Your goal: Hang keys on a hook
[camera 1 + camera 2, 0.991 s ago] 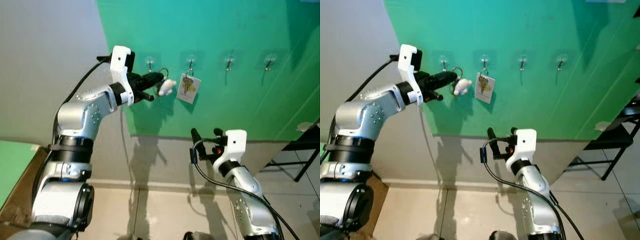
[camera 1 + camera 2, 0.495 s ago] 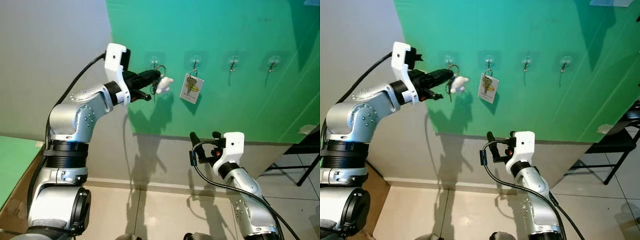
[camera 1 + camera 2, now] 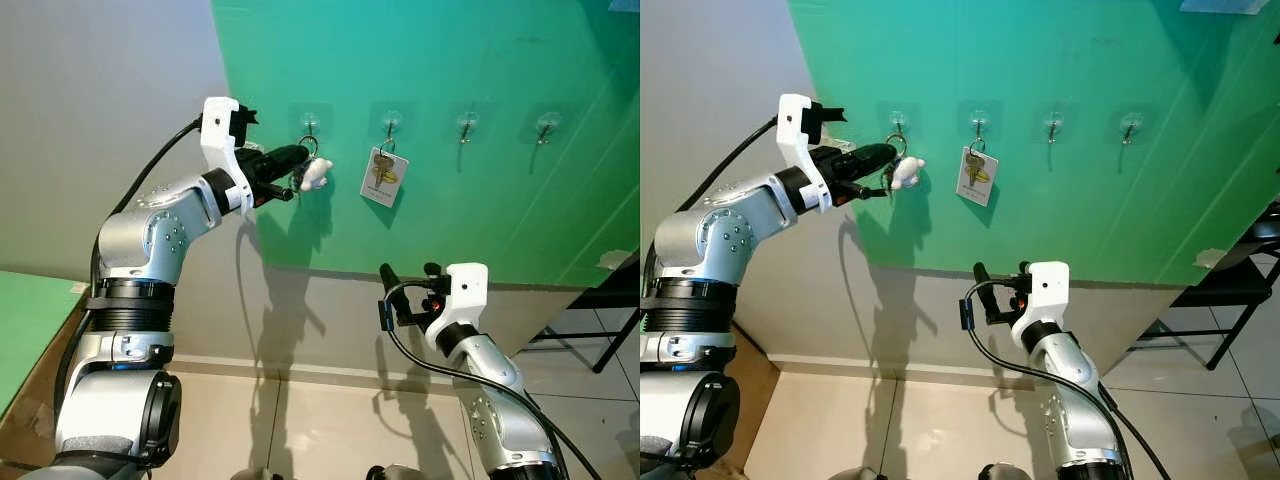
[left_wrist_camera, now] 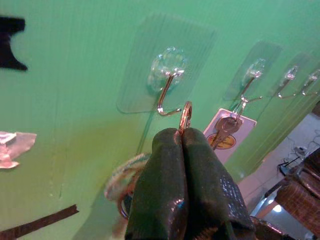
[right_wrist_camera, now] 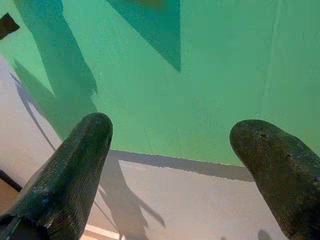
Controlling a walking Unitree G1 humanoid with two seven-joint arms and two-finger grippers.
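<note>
My left gripper [image 3: 296, 155] is raised to the green wall and is shut on the key ring [image 4: 185, 116] of a bunch with a small white charm [image 3: 314, 176] hanging below it. The ring stands right beside the tip of the leftmost clear hook [image 4: 166, 97], touching or nearly touching it. That hook [image 3: 308, 124] is the first of a row. My right gripper [image 3: 410, 272] hovers low in front of the wall, open and holding nothing, its fingers [image 5: 70, 175] wide apart.
A second hook [image 3: 389, 126] holds another key set with a white tag [image 3: 379, 179]. Two more hooks [image 3: 465, 124] [image 3: 543, 125] hang bare further right. A dark chair frame [image 3: 610, 300] stands at the far right. Tiled floor [image 3: 320, 420] lies below.
My left gripper has carried the key ring leftward, from between the first two hooks to the leftmost hook. The camera shifted slightly. My right arm has stayed put.
</note>
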